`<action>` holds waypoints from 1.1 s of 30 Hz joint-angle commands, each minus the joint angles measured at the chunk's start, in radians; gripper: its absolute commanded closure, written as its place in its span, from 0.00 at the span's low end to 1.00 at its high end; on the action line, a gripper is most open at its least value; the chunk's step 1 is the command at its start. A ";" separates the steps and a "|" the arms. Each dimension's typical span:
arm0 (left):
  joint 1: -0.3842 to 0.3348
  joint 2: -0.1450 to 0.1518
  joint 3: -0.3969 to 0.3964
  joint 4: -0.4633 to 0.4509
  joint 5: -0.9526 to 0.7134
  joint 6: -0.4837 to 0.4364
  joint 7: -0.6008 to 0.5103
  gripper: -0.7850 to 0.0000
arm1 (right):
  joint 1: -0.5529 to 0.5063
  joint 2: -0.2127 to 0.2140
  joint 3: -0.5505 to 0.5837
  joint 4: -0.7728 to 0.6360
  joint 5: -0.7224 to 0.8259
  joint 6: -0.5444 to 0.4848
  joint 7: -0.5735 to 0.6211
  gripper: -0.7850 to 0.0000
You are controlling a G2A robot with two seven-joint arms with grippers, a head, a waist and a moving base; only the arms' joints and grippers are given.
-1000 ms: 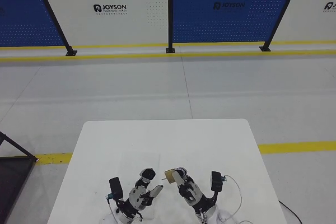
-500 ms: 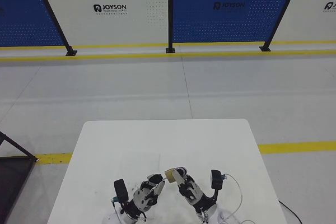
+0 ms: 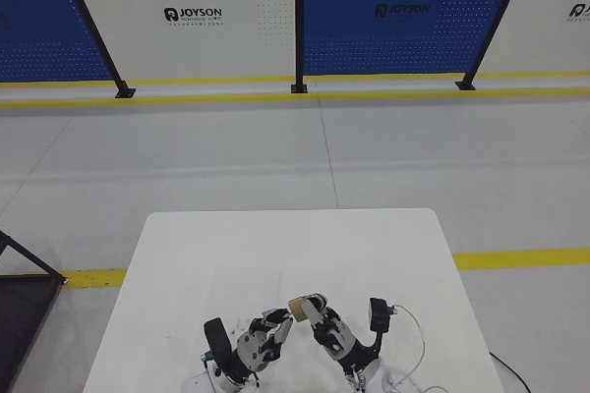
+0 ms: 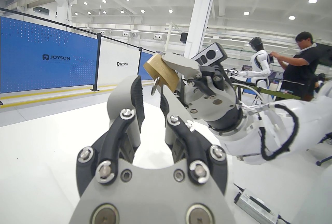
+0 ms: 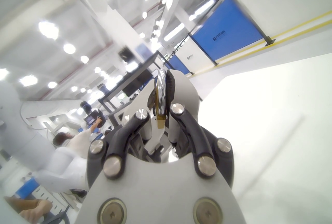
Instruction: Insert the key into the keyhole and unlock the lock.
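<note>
My right gripper point(image 3: 310, 314) is shut on a brass padlock point(image 4: 161, 72), holding it above the near part of the white table point(image 3: 275, 246). A small silver key point(image 4: 155, 86) sticks out of the padlock's lower end. My left gripper point(image 4: 149, 89) is right under the padlock, open, its two ribbed fingers either side of the key with a gap showing. In the right wrist view the padlock point(image 5: 161, 99) sits edge-on between the closed pads. From the top view the left gripper point(image 3: 273, 329) and the padlock point(image 3: 298, 308) almost meet.
A white cable point(image 3: 413, 344) loops beside the right arm, and a small grey box point(image 4: 255, 205) lies on the table near it. A black rack point(image 3: 10, 285) stands off the table's left side. The far half of the table is bare.
The left gripper has moved right and slightly back, closing in on the padlock until its fingers flank the key. The right gripper with the padlock has barely shifted.
</note>
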 commanded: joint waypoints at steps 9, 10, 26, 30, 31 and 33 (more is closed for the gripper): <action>-0.016 0.002 0.017 0.010 0.056 0.080 0.038 1.00 | -0.006 0.003 0.002 -0.006 0.001 -0.001 0.007 1.00; -0.018 0.002 0.017 0.009 0.063 0.086 0.040 1.00 | -0.006 0.003 0.003 -0.007 0.003 -0.001 0.008 1.00; -0.063 0.008 0.021 0.052 0.268 0.365 0.165 1.00 | -0.013 0.009 0.002 -0.020 0.029 0.012 0.057 1.00; -0.074 0.008 0.026 0.067 0.294 0.414 0.188 1.00 | -0.015 0.011 0.004 -0.024 0.040 0.015 0.070 1.00; -0.078 0.008 0.025 0.069 0.301 0.431 0.194 1.00 | -0.016 0.011 0.004 -0.025 0.042 0.016 0.072 1.00; -0.084 0.009 0.023 0.075 0.318 0.464 0.204 1.00 | -0.016 0.012 0.004 -0.027 0.043 0.017 0.077 1.00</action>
